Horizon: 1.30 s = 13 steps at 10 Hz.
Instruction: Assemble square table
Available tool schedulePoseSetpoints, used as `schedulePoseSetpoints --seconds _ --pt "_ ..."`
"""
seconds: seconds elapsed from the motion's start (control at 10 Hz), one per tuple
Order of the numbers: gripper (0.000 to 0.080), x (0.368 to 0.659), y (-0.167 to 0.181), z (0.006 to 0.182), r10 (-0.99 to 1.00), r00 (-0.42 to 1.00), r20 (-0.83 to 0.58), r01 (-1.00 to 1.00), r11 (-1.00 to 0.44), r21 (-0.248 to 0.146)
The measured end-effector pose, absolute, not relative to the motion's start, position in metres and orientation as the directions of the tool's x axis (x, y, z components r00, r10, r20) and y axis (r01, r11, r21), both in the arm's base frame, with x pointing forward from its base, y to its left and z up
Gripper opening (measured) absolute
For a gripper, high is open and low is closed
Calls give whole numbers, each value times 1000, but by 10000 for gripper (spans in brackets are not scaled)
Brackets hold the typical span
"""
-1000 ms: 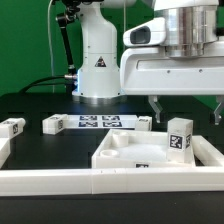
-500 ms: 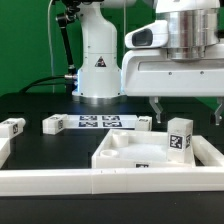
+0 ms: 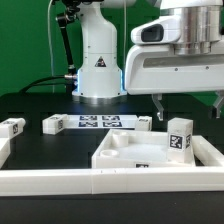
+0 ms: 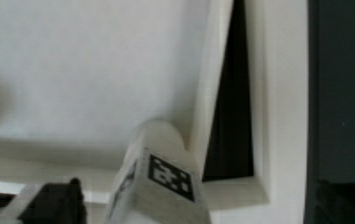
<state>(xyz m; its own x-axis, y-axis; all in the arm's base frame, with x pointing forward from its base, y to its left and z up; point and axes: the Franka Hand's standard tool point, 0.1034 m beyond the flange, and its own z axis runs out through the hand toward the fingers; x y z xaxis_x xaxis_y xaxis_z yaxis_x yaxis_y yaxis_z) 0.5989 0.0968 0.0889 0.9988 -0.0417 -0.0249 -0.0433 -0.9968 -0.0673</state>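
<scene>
The square table's white slab (image 3: 128, 152) lies flat at the front right, behind the rail. One white leg (image 3: 180, 138) with a black-and-white tag stands upright on its right side. My gripper (image 3: 190, 106) hangs open just above that leg, one finger to each side, touching nothing. In the wrist view the same tagged leg (image 4: 163, 176) rises between the two dark fingertips (image 4: 53, 202), with the slab's white surface (image 4: 85, 80) behind it. Three more legs lie on the black table: one at the far left (image 3: 12, 128), one left of centre (image 3: 52, 123), one behind the slab (image 3: 144, 122).
The marker board (image 3: 96, 121) lies flat at mid-table in front of the robot's white base (image 3: 98, 60). A long white border rail (image 3: 70, 181) runs along the front edge and turns up both sides.
My gripper has barely shifted. It has stayed open. The parts have not moved.
</scene>
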Motion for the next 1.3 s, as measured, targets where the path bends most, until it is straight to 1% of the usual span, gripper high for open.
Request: schedulePoseSetpoints --seconds 0.1,0.5,0.6,0.9,1.0,1.3 --pt "649 596 92 88 -68 997 -28 -70 -995 -68" --pt "649 594 92 86 -66 997 -30 -68 -996 -66" --pt "649 584 89 84 -77 997 -13 -78 -995 -69" --pt "649 535 83 80 -73 997 -16 -74 -995 -65" --pt "649 524 81 78 -75 997 -22 -77 -995 -63" --pt "649 512 81 74 -74 997 -36 -76 -995 -60"
